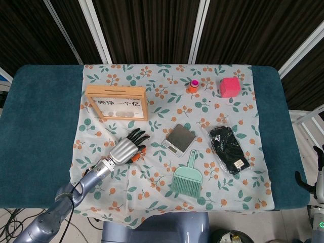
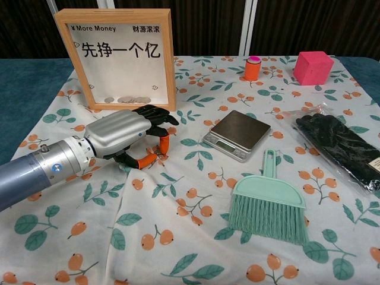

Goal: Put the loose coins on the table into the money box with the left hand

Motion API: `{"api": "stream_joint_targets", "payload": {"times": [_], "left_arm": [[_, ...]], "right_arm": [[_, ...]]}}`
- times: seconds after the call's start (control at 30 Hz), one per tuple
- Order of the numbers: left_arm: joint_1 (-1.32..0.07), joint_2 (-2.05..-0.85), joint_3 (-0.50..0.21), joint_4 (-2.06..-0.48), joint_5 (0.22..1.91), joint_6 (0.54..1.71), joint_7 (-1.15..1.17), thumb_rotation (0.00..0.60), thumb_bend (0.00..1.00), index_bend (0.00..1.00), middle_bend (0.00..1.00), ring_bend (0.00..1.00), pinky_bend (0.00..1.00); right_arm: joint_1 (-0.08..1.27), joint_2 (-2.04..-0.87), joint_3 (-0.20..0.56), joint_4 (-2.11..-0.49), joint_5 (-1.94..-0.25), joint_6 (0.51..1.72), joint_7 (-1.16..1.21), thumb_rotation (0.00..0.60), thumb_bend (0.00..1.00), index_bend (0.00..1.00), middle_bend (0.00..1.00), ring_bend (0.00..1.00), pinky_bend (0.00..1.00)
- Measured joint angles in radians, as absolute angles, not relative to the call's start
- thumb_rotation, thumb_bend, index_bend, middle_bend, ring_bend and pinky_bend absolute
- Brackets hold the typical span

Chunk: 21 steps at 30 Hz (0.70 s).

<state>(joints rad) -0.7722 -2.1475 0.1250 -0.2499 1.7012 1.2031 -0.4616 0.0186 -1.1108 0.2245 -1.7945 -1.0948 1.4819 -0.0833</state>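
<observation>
Step in hand: the left hand (image 2: 122,133) is working low over the patterned cloth (image 2: 196,237) on the bench, just in front of the money box (image 2: 116,56), apparently pinching up a loose coin.
Fingers: the orange-tipped fingers (image 2: 163,144) are curling down toward the thumb; something small and dark is sitting between them in the chest view, likely a coin, but I cannot tell whether it is truly gripped or only touched.
Coins: several are already lying inside the box behind its clear front; any loose ones are hiding under the hand.
Slot: the opening is running along the box's top edge, seen from the head view.
Doing it well: I judge the pinch should be closing firmly before lifting, since thin coins are slipping easily on wrinkled cloth; lifting straight up is avoiding dragging the fabric.
Nearby: the scale (image 2: 236,134) and brush (image 2: 270,205) are lying to the right, well apart.
Right hand: only partly showing at the head view's right edge (image 1: 319,174), idle; its state is unclear.
</observation>
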Motion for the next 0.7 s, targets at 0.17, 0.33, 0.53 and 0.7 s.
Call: {"api": "stream_joint_targets", "payload": {"times": [0.17,0.33,0.53,0.7], "left_arm": [[-0.766,-2.147,0.131,-0.250,1.704,1.199,-0.457,0.600,0.45,0.48,0.11,0.00,0.00],[-0.763,-2.145,0.131,-0.248,1.702,1.186,-0.454,0.600,0.38,0.40,0.10,0.00,0.00],[-0.765,-2.141,0.133,-0.252,1.704,1.186,-0.453,0.600,0.23,0.32,0.10,0.00,0.00],[-0.761,-2.133,0.141,-0.257,1.708,1.175,-0.443,0.600,0.21,0.32,0.10,0.00,0.00]], "right_arm": [[0.019,-1.110,0.224,-1.795,-1.093,1.480,-0.083,0.600,0.39,0.14,0.06,0.05,0.00],[0.020,-1.106,0.224,-1.800,-1.089,1.475,-0.083,0.600,0.39,0.14,0.06,0.05,0.00],[0.020,-1.106,0.224,-1.800,-1.088,1.474,-0.083,0.600,0.39,0.14,0.06,0.06,0.00],[0.020,-1.105,0.223,-1.802,-1.087,1.473,-0.081,0.600,0.39,0.14,0.07,0.06,0.00]]}}
